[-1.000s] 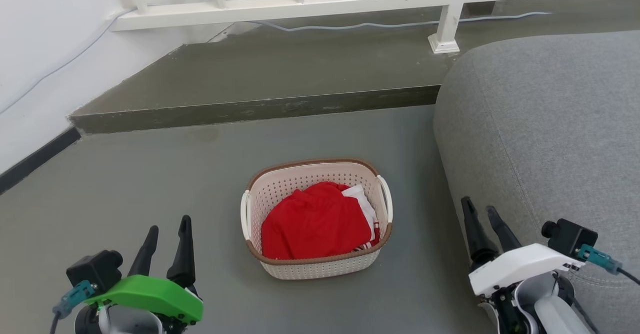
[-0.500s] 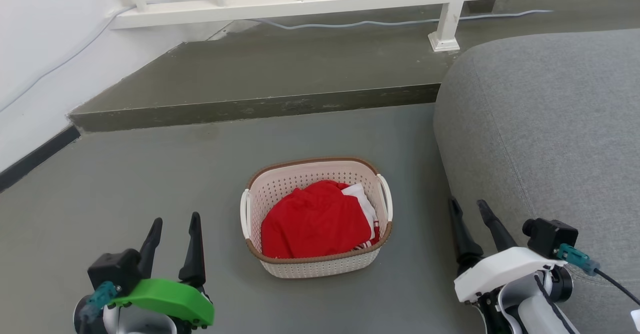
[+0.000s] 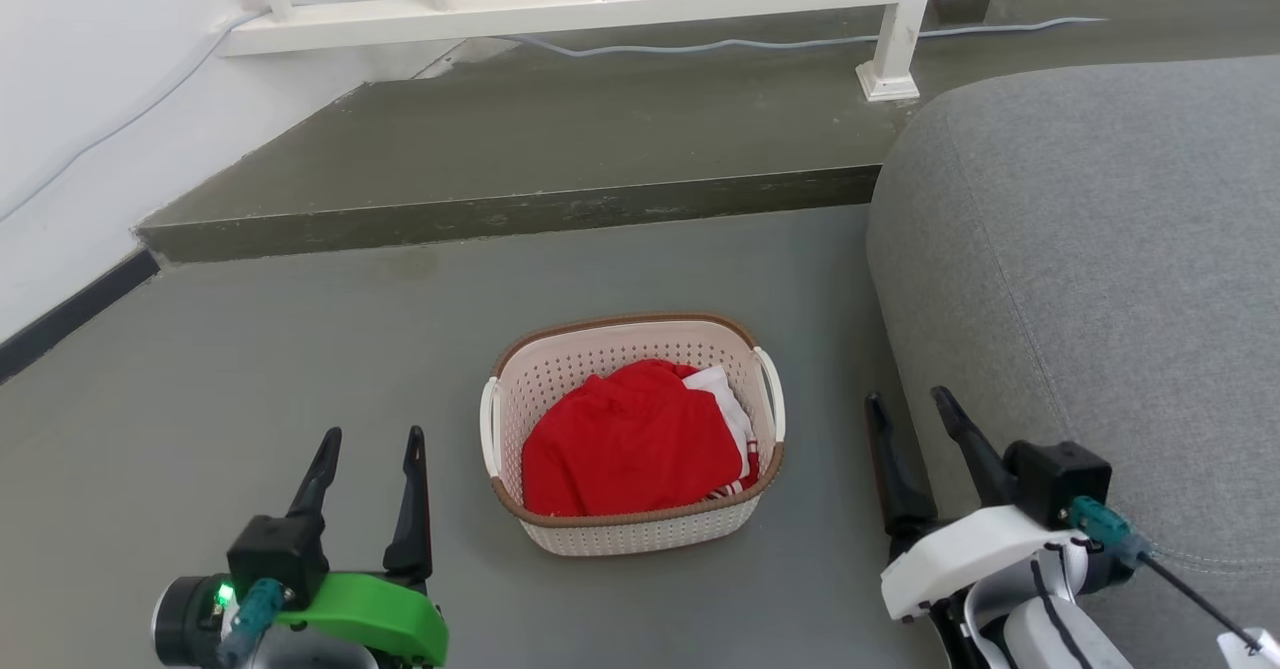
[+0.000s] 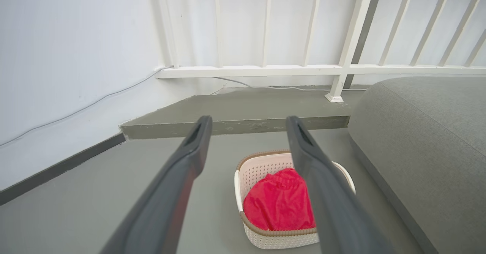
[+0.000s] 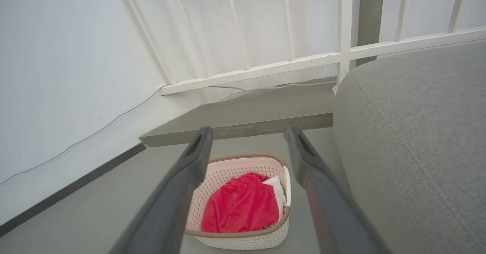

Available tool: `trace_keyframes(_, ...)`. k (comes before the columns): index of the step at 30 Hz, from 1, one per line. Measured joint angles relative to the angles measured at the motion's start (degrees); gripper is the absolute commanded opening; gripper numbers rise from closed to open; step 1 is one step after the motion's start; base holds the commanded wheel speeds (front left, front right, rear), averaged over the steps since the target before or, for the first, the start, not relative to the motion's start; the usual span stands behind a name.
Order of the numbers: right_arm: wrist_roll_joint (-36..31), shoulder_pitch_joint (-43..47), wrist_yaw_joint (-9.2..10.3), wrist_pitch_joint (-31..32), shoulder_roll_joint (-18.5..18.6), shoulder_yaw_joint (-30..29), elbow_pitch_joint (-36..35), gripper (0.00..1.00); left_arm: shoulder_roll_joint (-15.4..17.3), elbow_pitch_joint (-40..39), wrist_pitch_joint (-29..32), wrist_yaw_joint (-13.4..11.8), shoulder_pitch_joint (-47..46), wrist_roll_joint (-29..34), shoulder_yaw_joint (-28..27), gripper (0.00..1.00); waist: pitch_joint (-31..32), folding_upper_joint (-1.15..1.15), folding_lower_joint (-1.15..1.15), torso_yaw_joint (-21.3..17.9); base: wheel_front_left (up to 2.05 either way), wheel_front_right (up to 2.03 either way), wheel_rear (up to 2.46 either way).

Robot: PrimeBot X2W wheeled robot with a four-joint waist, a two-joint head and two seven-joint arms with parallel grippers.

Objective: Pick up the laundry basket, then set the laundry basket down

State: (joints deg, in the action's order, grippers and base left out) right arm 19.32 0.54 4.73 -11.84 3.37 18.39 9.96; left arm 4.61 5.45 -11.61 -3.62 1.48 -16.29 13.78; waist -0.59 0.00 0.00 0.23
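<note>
Laundry basket point(image 3: 640, 541) sits on floor point(image 3: 250, 369), red cloth point(image 3: 630, 449) inside. Left gripper point(image 3: 372, 436) hovers left of it, right gripper point(image 3: 908, 399) right of it. Both point forward, fingers spread apart, holding nothing.

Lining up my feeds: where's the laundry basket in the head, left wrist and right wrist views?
Head view: laundry basket sits lower centre.
Left wrist view: bottom, right of centre.
Right wrist view: bottom, about centre.
Shared landmark: the raised step behind it.
</note>
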Motion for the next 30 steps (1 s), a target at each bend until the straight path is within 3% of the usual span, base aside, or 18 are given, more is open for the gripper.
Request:
trace_keyframes(15,-10.5,0.3,1.93,-2.4,-0.1,2.9,-1.5,1.00,0.2,-0.4,-2.8,-1.5,1.2,9.0,1.7,1.00,-0.2,0.00,0.00,0.1,0.00,0.00,0.00)
trace_keyframes(30,-10.3,0.9,1.94,-2.5,-0.2,2.9,-1.5,1.00,-0.1,1.8,-2.8,-0.9,2.1,7.5,1.6,1.00,-0.2,0.00,0.00,0.1,0.00,0.00,0.00)
